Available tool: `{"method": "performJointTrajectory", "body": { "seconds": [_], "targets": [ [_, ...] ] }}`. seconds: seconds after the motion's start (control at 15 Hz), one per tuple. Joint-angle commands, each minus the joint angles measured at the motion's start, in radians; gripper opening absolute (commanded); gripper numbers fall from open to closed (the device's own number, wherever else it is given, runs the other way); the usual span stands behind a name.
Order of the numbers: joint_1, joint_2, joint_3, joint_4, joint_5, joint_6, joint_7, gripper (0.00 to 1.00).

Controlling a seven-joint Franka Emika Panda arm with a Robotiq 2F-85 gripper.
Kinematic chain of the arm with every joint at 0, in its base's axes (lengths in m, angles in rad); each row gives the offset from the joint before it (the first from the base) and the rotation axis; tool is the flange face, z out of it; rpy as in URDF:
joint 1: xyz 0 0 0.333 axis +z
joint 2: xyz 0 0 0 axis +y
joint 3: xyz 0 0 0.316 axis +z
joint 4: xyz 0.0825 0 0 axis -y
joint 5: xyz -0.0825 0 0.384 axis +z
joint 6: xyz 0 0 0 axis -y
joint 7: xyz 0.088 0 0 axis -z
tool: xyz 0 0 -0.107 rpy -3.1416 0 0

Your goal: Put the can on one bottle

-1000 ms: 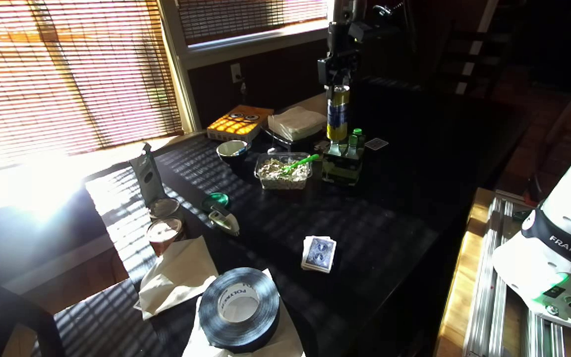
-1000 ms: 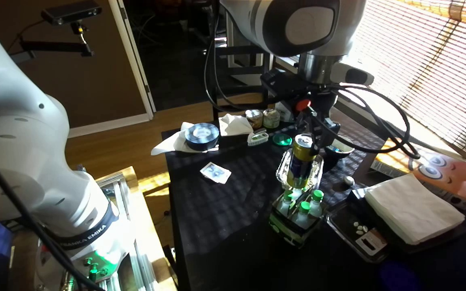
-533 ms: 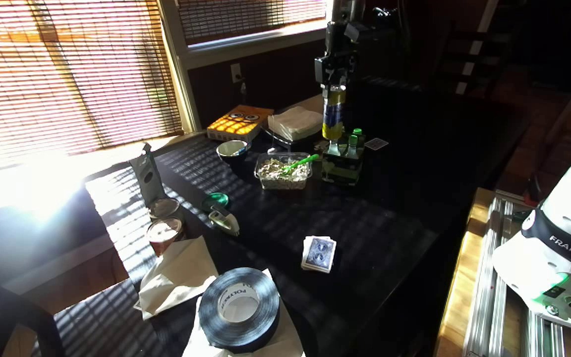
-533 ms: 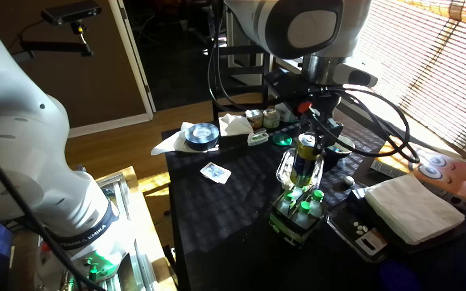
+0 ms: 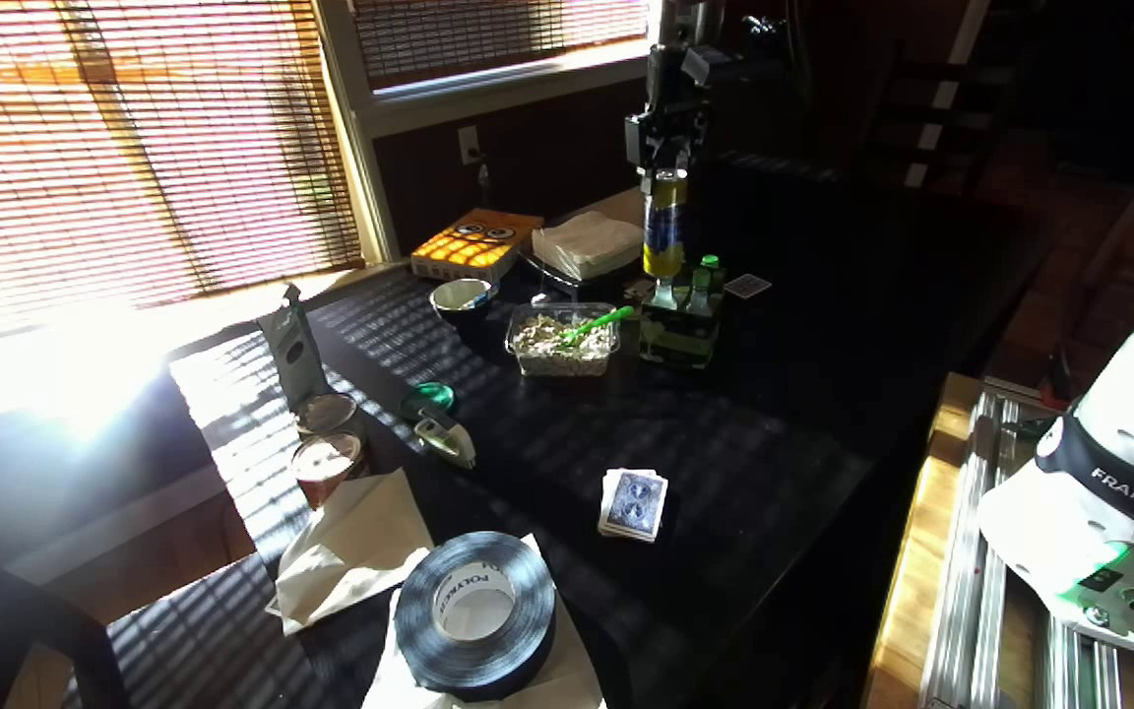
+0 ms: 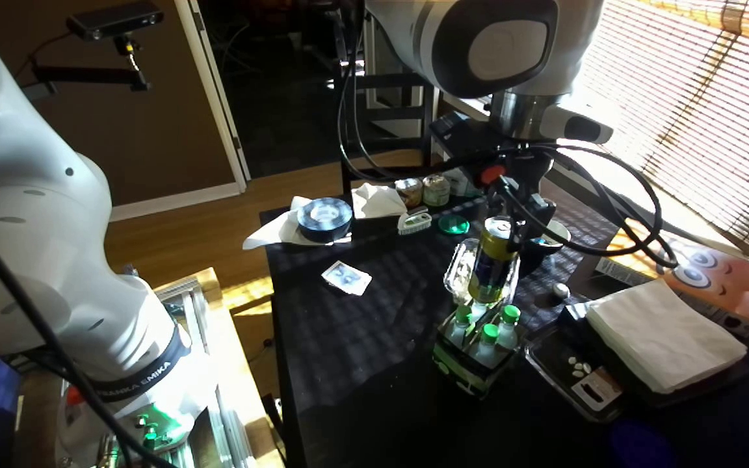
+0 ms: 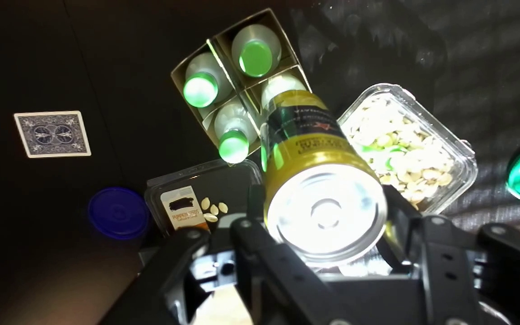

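The can [image 5: 665, 231] is slim, yellow with a dark blue band, and upright in both exterior views [image 6: 491, 263]. My gripper [image 7: 325, 207] has a finger on each side of the can's upper end and holds it. The can also shows in the wrist view [image 7: 303, 128], its silver end facing the camera. Small bottles with green caps [image 6: 509, 331] stand in a divided carton [image 6: 465, 372]. The can is over one bottle [image 5: 664, 295] in the carton; that bottle's cap is hidden by the can [image 7: 282, 85]. Whether can and cap touch, I cannot tell.
A clear tub of seeds [image 5: 564, 350] with a green fork stands beside the carton. A bowl [image 5: 462, 298], a tray [image 6: 573, 383] with napkins [image 6: 667, 338], and an orange box [image 6: 712, 266] are nearby. A card deck [image 5: 634, 504] lies on the dark table.
The gripper and the can have shifted slightly sideways together above the carton, mostly in the earlier half second. The bottles and carton have not moved.
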Motion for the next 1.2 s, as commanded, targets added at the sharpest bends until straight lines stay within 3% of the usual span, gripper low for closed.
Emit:
{"method": "performJointTrajectory", "body": {
  "seconds": [0.0,0.8,0.87,1.13],
  "targets": [
    [-0.002,0.002,0.002,0.024,-0.004,-0.025,0.014,0.38],
    [-0.006,-0.075,-0.001,-0.023,0.017,-0.006,-0.017,0.38],
    [-0.004,-0.026,0.001,0.001,0.002,-0.003,0.004,0.63],
    [-0.004,-0.043,0.001,-0.008,0.002,-0.003,0.002,0.63]
  ]
}}
